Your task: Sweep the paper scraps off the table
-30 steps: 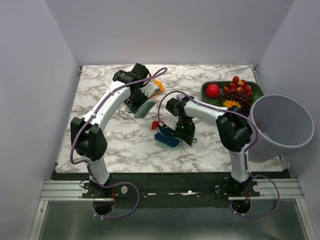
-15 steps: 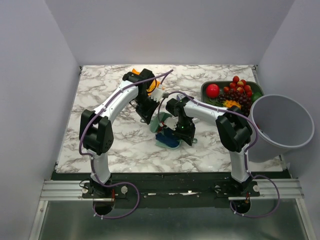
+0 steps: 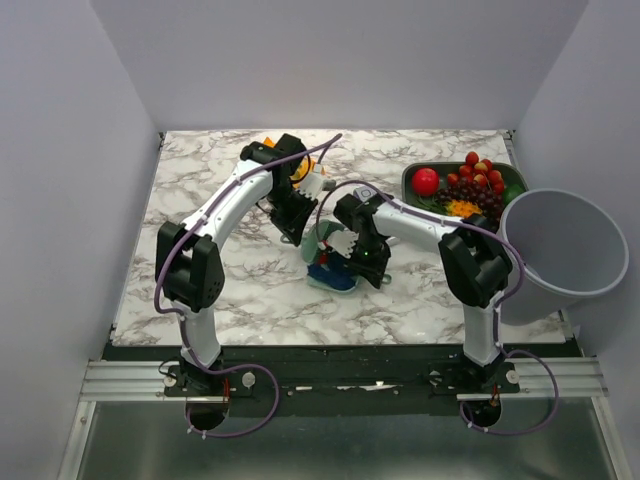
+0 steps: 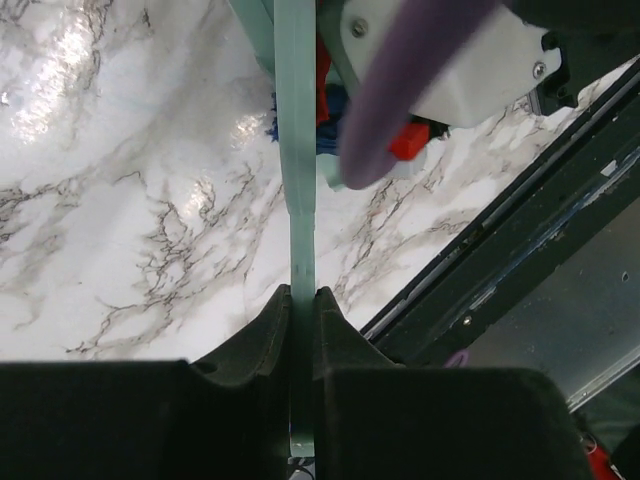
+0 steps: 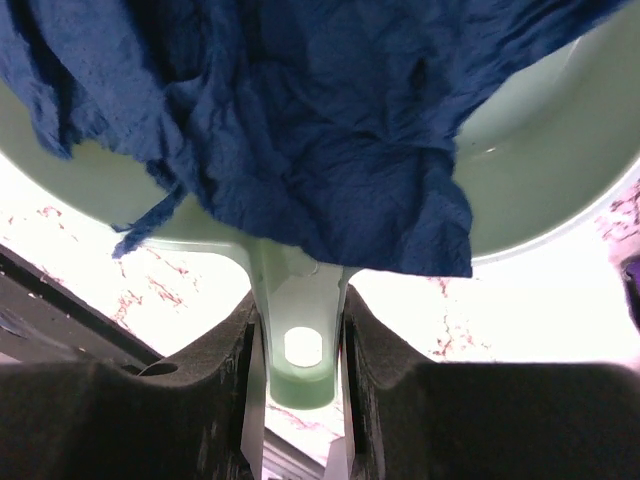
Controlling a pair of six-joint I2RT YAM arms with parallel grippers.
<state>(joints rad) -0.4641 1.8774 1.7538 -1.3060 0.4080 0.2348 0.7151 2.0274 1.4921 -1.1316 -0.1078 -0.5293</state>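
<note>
From where I stand, the white marble-patterned table with grey veins (image 3: 200,210) is bare on its left side. The left arm reaches over it to the middle, with a crumpled orange snack bag (image 3: 272,146) lying just beyond its wrist towards the far edge. The left gripper (image 4: 302,318) is clamped tight on the thin pale green plastic brush handle (image 4: 296,180), which shows edge-on between the two dark fingers and points down at the tabletop. Right at the brush's end sit the paper scraps (image 5: 300,130). A big crumpled dark blue piece fills the pale green plastic dustpan (image 5: 545,150), and small red bits show beside the blue in the left wrist view. The dustpan rests on the table near the middle, just near of the brush. The right gripper (image 5: 297,335) is closed on the dustpan's short handle, one finger pressed to each side. Further right, at the far right corner, a dark green tray (image 3: 515,178) holds a round red fruit (image 3: 425,181) and a bunch of dark grapes (image 3: 480,195). A large grey plastic bucket (image 3: 560,245) stands at the table's right edge.
</note>
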